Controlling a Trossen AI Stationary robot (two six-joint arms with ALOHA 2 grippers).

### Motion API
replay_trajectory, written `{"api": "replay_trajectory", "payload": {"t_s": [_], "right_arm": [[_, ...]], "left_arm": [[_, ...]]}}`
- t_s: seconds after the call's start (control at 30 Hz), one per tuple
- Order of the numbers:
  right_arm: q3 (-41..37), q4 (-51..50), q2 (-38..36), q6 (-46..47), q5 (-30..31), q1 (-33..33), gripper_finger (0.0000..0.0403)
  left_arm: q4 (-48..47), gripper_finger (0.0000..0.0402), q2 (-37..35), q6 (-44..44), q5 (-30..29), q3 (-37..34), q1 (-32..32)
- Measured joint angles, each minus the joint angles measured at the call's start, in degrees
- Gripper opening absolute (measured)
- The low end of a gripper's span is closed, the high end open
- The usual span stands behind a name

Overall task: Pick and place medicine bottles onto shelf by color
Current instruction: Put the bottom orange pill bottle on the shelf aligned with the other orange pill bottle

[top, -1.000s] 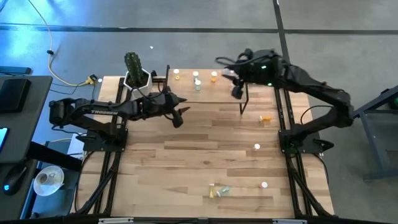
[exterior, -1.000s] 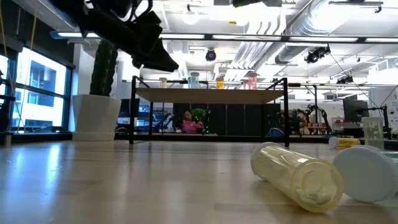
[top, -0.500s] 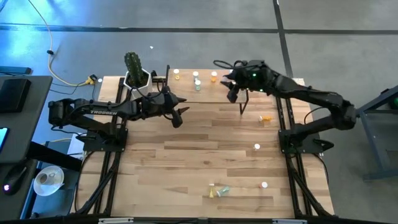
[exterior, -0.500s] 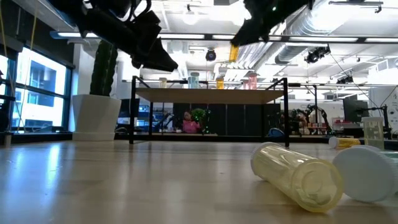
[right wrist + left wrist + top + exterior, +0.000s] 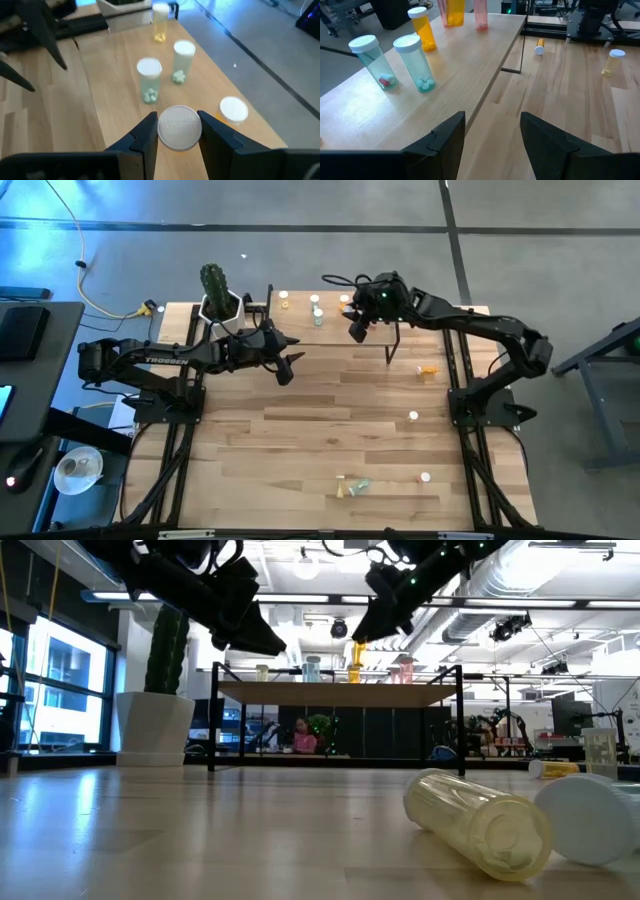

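My right gripper (image 5: 356, 328) is shut on an orange medicine bottle with a white cap (image 5: 179, 127), above the shelf (image 5: 300, 328) at the table's far edge. On the shelf stand two green bottles (image 5: 149, 80) (image 5: 183, 61), a yellow one (image 5: 160, 20) and another white-capped one (image 5: 233, 109). My left gripper (image 5: 290, 365) hovers open in front of the shelf's left part with nothing between its fingers (image 5: 445, 145). My right gripper pinches the bottle between its two fingers, one on either side of the white cap's rim (image 5: 161, 131). The fingers slant down from the table's right side. The orange body (image 5: 355, 648) hangs below them, roughly upright and clear of the shelf board (image 5: 330, 693).
A cactus in a white pot (image 5: 218, 295) stands at the shelf's left end. Loose bottles lie on the table: an orange one (image 5: 427, 370), a white-capped one (image 5: 413, 416), another (image 5: 425, 477) and a pair near the front edge (image 5: 350, 487). The table's middle is bare wood.
My right gripper has carried the orange bottle down and toward the table's left, from above the shelf's right end to over its middle, rolling its wrist on the way. The bottle stays held and clear of the board.
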Motion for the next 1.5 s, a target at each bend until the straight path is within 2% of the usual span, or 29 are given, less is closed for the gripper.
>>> {"api": "replay_trajectory", "payload": {"t_s": [0.4, 1.3, 1.5], "right_arm": [[0.0, -0.13, 4.16, 1.44, 0.0, -0.26, 0.0108], [-0.31, -1.92, 4.24, 1.51, 0.2, -0.26, 0.0108], [-0.31, -1.75, 4.24, 1.52, 0.22, -0.26, 0.0118]], "left_arm": [[0.0, 0.018, 0.0, 0.02, -0.09, 0.0, 0.0], [0.0, 0.018, 0.0, 0.02, -0.22, 0.0, 0.0], [-0.02, 0.018, 0.0, 0.02, -0.21, 0.0, -0.02]]}}
